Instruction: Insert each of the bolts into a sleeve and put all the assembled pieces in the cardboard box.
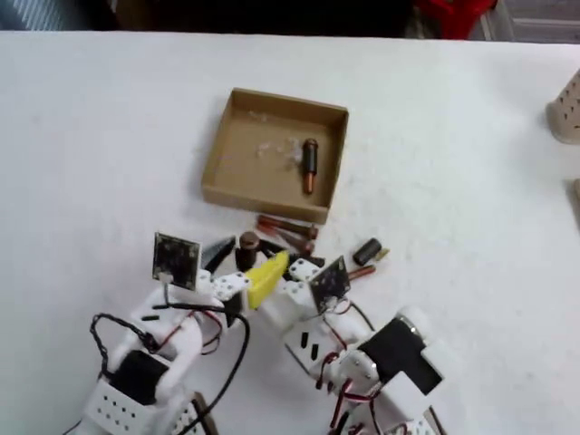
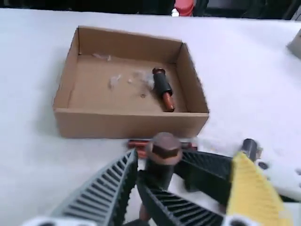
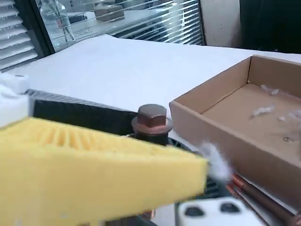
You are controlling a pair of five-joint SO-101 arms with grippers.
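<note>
My left gripper (image 2: pixel 141 175) clamps a sleeved bolt (image 2: pixel 162 148) upright just in front of the cardboard box (image 2: pixel 94 123), probably to seat it. My right gripper (image 1: pixel 265 268) crowds alongside; whether it grips too, I cannot tell.

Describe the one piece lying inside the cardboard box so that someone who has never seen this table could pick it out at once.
Find the open cardboard box on the white table. On its floor, near one side wall, lies a single bolt in a dark sleeve. The other copper bolts lie outside the box.
</note>
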